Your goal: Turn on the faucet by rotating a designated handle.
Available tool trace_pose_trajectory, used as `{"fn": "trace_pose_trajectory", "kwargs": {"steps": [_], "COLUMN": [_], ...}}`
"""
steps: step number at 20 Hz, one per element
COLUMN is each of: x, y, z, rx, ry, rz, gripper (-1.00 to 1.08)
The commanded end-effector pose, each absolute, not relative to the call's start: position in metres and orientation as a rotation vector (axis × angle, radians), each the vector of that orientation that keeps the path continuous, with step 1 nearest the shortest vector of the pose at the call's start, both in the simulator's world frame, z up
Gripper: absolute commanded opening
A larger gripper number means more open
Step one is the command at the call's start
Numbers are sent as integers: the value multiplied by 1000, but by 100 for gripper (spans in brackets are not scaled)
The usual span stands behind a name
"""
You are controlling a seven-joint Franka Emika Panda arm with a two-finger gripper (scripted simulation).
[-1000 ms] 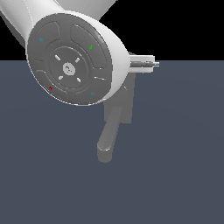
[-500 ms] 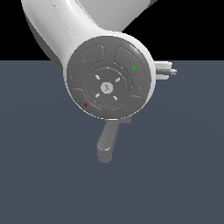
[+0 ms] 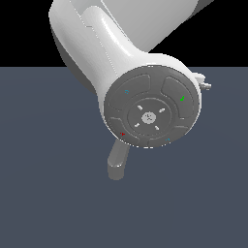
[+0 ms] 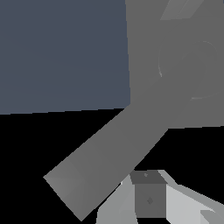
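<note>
In the exterior view my white arm's round grey joint face point(image 3: 151, 112) covers most of the faucet. Only the thick round-ended handle point(image 3: 116, 163) pokes out below it. A small white part of my hand point(image 3: 204, 83) shows past the joint's edge on the exterior view's right. In the wrist view the faucet's flat grey back plate point(image 4: 175, 57) carries a faint round hub point(image 4: 192, 70), and a straight grey bar, the handle point(image 4: 100, 159), slants away from it. One dark fingertip point(image 4: 149, 199) of my gripper sits close beside that bar. Touch cannot be judged, and the other finger is hidden.
A flat dark blue-grey floor point(image 3: 48, 193) spreads under everything, with black background above it. My own arm link point(image 3: 97, 43) fills the upper middle of the exterior view.
My arm's round joint has swung toward the exterior view's right and lower, now covering the faucet's plate. Only the handle end still shows beneath it.
</note>
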State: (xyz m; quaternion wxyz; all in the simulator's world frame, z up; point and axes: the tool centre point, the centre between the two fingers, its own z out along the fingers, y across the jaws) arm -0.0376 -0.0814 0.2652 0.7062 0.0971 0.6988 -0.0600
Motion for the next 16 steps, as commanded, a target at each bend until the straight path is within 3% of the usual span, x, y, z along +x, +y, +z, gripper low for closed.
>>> {"fn": "trace_pose_trajectory", "kwargs": {"steps": [1,16], "x": [-35,-35], "y": [-91,-123], "z": [265,238], "rx": [199,166], "ry": [1553,1563], "rz": [-140,-144], "gripper": [-100,-100]}}
